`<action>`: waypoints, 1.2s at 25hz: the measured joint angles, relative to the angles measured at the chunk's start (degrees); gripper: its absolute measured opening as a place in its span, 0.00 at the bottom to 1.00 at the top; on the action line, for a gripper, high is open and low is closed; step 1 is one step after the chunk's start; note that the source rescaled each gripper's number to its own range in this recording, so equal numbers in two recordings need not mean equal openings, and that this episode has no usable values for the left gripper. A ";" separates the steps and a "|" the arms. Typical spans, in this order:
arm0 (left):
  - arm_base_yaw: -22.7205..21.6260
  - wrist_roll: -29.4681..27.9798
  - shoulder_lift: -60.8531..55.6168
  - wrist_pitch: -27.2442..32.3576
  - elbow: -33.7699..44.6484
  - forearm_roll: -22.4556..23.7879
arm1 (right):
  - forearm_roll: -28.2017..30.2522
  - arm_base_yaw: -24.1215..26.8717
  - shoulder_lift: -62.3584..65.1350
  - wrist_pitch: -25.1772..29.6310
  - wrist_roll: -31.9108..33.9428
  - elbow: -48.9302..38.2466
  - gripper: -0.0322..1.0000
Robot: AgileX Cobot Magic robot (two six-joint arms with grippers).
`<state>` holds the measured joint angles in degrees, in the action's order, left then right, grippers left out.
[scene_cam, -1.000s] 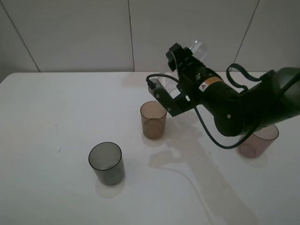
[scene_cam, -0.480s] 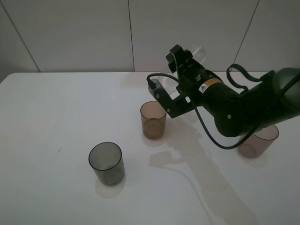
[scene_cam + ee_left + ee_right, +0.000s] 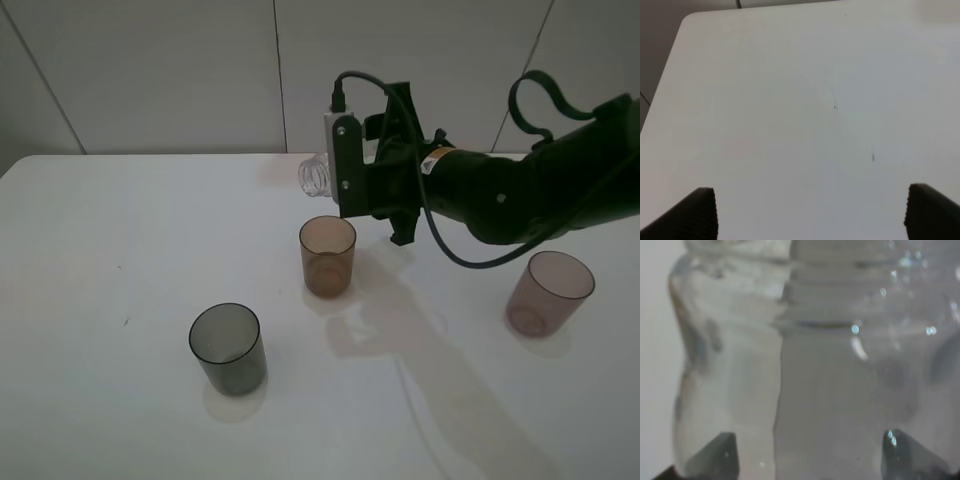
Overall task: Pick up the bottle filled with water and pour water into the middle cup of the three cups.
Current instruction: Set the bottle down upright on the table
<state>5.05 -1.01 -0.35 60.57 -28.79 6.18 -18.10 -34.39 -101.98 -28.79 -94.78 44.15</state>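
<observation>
My right gripper (image 3: pixel 372 185) is shut on the clear bottle (image 3: pixel 316 177), which lies nearly level with its open threaded mouth pointing left. The mouth hangs just above and behind the rim of the amber-brown middle cup (image 3: pixel 327 255). In the right wrist view the bottle (image 3: pixel 840 365) fills the frame between my fingertips (image 3: pixel 722 456). The dark grey cup (image 3: pixel 228 347) stands front left and the mauve-pink cup (image 3: pixel 548 292) at the right. My left gripper (image 3: pixel 810 212) is open over bare table and is out of the exterior high view.
The white table (image 3: pixel 120 230) runs back to a pale panelled wall. My right arm and its cable stretch from the right edge over the table behind the pink cup.
My right wrist has turned. The bottle has swung from steeply tipped to nearly level, mouth now showing on the left. The arm no longer covers the pink cup.
</observation>
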 joint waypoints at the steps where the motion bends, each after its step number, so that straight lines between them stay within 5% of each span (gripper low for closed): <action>1: 0.00 0.00 0.00 0.00 0.00 0.00 | 0.90 0.77 0.00 1.25 5.39 0.78 0.03; 11: 0.00 0.00 0.00 0.00 0.00 0.00 | 20.87 10.96 0.00 4.45 56.64 4.98 0.03; 16: 0.00 0.00 0.00 0.00 0.00 0.00 | 25.92 14.97 -2.17 -0.91 76.93 5.03 0.03; 21: 0.00 0.00 0.00 0.00 0.00 0.00 | 25.44 16.02 -6.82 -6.53 84.46 5.04 0.03; 30: 0.00 0.00 0.00 0.00 0.00 0.00 | 22.37 16.39 -16.59 -16.97 85.44 5.15 0.03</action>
<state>5.05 -1.01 -0.35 60.57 -28.79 6.18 4.26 -18.00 -118.57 -45.76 -9.34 49.30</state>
